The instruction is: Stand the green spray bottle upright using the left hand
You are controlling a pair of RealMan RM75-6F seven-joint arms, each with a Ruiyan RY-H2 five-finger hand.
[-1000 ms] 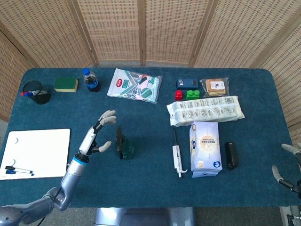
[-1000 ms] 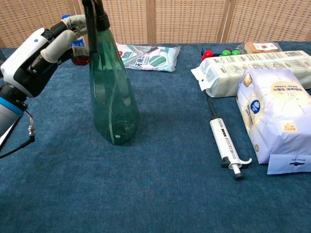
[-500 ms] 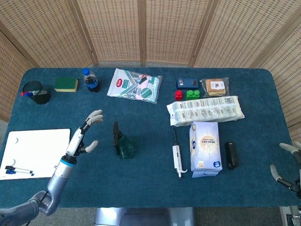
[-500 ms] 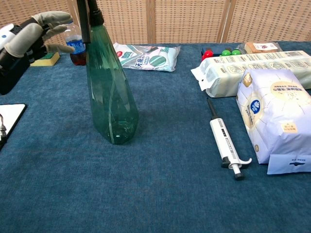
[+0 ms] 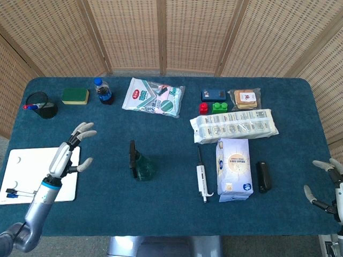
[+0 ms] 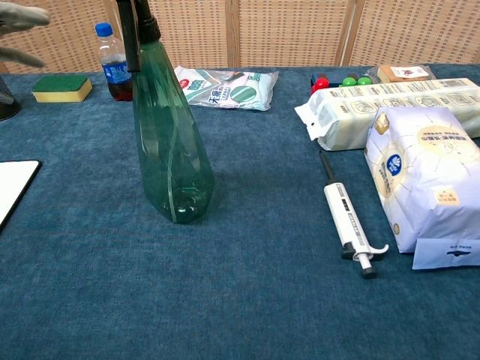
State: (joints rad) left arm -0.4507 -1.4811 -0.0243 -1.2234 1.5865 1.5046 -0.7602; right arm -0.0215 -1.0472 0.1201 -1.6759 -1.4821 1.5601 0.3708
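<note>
near the left side, the left hand (image 5: 68,152) hovers with fingers spread, empty, over a whiteboard (image 5: 32,174). beyond it, well apart, the green spray bottle (image 6: 169,142) stands upright alone, seemingly finished. right hand (image 5: 326,182) idle, spread.

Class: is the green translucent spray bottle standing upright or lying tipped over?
Upright: the green translucent spray bottle stands on its wide base, black nozzle on top, with neither hand touching it.

Green spray bottle (image 6: 171,142) upright on blue table (image 6: 247,285); left robot hand (image 6: 19,34) fingertips at top-left edge, apart.
</note>
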